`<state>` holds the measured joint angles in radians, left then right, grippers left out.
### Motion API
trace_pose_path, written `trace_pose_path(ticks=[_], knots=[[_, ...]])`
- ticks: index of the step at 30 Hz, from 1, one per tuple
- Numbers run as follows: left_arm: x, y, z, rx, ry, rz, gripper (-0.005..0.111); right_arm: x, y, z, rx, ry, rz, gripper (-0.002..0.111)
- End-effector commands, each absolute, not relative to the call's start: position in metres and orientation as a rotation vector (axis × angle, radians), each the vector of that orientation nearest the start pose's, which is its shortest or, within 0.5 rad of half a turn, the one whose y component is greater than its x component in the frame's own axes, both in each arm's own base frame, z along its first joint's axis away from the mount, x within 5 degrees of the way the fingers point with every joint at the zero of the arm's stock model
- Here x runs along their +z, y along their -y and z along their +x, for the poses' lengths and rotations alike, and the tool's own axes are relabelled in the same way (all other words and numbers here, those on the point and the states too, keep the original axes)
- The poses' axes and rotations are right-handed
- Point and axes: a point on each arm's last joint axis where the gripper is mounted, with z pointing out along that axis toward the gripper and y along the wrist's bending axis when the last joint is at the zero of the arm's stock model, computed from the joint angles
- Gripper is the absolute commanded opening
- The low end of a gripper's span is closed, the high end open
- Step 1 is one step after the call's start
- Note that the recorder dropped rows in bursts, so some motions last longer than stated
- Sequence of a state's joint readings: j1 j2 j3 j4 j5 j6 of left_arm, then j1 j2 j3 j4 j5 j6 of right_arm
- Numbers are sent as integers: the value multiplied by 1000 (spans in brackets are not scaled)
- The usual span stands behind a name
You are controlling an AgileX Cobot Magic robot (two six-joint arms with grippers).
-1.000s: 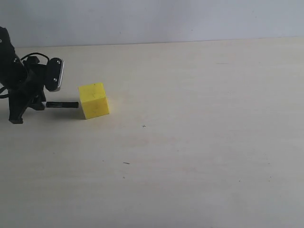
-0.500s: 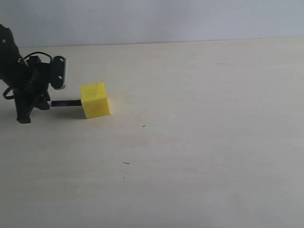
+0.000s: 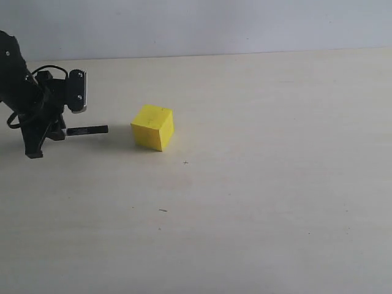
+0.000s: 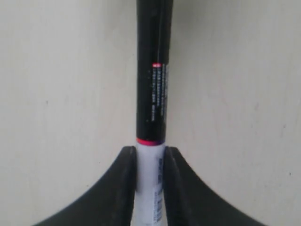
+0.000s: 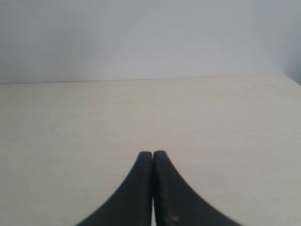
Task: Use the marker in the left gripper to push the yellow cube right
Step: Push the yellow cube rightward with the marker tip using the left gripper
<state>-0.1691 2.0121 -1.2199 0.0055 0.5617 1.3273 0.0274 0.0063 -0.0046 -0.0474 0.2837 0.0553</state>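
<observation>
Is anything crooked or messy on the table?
Only a little. The yellow cube sits turned, with one corner edge facing the exterior camera, so it is not square to the far edge of the table. There is a gap between it and the black tip of the marker. Nothing looks spilled or broken.

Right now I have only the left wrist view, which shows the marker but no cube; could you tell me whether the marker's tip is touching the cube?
Observer: No. In the exterior view the marker stops short of the cube, with a strip of table between them.
Operator: Thank you. On which side of the marker does the cube lie?
Observer: To its right, roughly in line with the barrel.
Operator: And is the right pincer anywhere near it?
Observer: The right wrist view shows the right pincer shut, with no cube in front of it.
</observation>
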Motion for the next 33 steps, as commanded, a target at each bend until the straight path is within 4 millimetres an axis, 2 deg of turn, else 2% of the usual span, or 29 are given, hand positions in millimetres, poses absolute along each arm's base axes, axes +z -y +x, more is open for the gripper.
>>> trace_pose_path(ticks=[1,7,9,12,16,20,21,26,27,33], knots=[[130,76,382,241,-2085,1965,0,188,0,55,8,-1765,-6,0],[131,121,372,226,-1952,2059,0,188,0,55,8,-1765,-6,0],[131,129,369,221,-1927,2080,0,188,0,55,8,-1765,-6,0],[131,130,368,208,-1961,2058,0,188,0,55,8,-1765,-6,0],[130,114,370,196,-2035,2038,0,188,0,55,8,-1765,-6,0],[131,109,375,222,-2028,1998,0,188,0,55,8,-1765,-6,0],[131,111,376,231,-2011,1995,0,188,0,55,8,-1765,-6,0],[135,153,371,267,-1829,2015,0,188,0,55,8,-1765,-6,0],[135,154,371,269,-1823,2015,0,188,0,55,8,-1765,-6,0],[133,132,374,245,-1948,1976,0,188,0,55,8,-1765,-6,0]])
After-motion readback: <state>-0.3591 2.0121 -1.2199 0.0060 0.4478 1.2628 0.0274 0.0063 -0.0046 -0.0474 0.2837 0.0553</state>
